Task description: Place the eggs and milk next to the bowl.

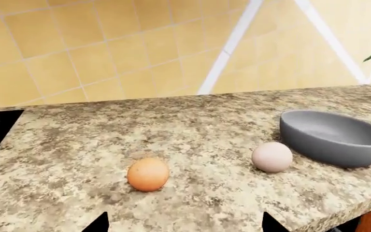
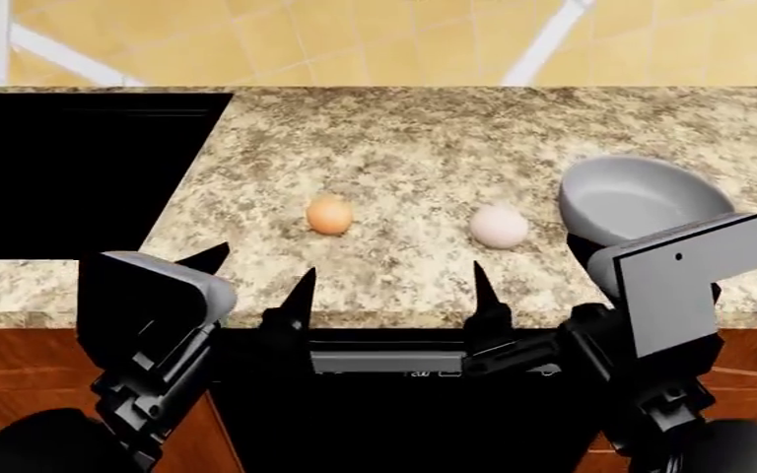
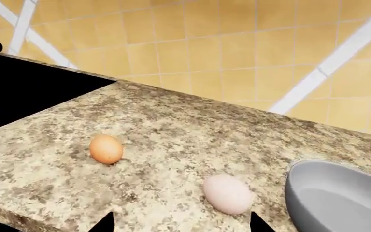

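Left tool (image 2: 257, 284): fingers apart, empty, hanging at the near edge of the tabletop (image 2: 418, 138).
Right tool (image 2: 526, 296): fingers apart, empty, just short of the same edge.
Orange-brown smooth egg (image 2: 330, 214): lying just beyond the left tool, well apart from the bowl.
Pale pinkish-white egg (image 2: 499, 227): just ahead of the right tool, close beside the bowl but not touching it.
Wide matte grey bowl (image 2: 642, 197): ahead of the right tool, to its outer side.
Milk jug: not in view.
Handling: the eggs look light, slick, brittle and prone to roll; grip gently across the middle.
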